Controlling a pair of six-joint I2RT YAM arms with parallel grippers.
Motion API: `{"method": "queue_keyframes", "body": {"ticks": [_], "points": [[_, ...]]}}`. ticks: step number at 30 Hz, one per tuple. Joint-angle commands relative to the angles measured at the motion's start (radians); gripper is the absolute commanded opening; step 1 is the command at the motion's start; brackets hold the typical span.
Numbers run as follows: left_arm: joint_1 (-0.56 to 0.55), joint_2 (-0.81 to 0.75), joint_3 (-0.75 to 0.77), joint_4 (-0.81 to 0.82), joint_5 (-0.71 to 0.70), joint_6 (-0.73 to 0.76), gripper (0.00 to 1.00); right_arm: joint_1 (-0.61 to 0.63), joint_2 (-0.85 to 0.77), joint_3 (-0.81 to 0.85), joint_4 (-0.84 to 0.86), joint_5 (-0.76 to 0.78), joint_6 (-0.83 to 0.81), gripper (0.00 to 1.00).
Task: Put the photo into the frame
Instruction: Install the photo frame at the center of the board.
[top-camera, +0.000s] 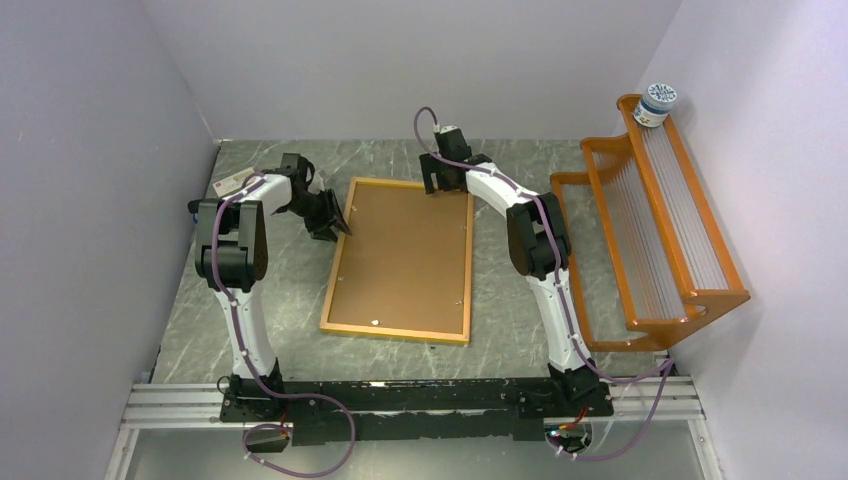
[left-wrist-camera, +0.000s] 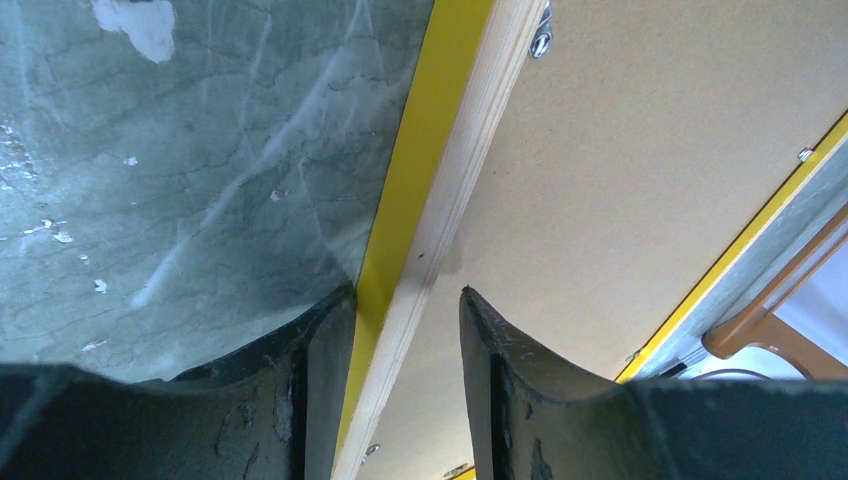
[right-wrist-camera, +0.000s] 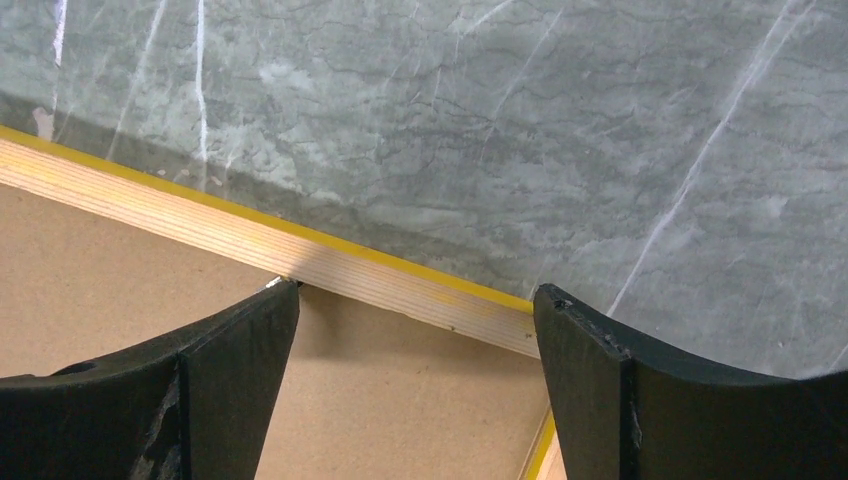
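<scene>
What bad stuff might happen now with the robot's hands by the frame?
1. The left gripper only straddles the thin side rail of the frame, so a pinch there might slip and shove it.
2. The right gripper hangs open over the far corner; lifting unevenly might twist the frame or pop the backing panel loose.

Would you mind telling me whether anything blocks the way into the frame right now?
Yes, the brown backing board lies inside the frame and covers its whole opening, so it stands in the way of anything going in.
</scene>
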Motion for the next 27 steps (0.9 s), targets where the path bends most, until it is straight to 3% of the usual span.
{"method": "queue_keyframes", "body": {"ticks": [1, 10, 18, 27], "points": [[-0.004, -0.012, 0.014, 0.01, -0.02, 0.0, 0.48, 0.01, -0.101, 0.049, -0.08, 0.009, 0.089, 0.91], [-0.002, -0.035, 0.015, 0.013, -0.024, -0.01, 0.51, -0.035, -0.254, -0.058, -0.125, -0.001, 0.216, 0.91], [0.009, -0.101, -0.036, 0.014, -0.052, -0.03, 0.56, -0.091, -0.368, -0.282, -0.18, -0.027, 0.337, 0.88], [0.011, -0.006, 0.029, 0.055, 0.083, -0.036, 0.54, -0.114, -0.476, -0.57, -0.151, -0.234, 0.448, 0.89]]}}
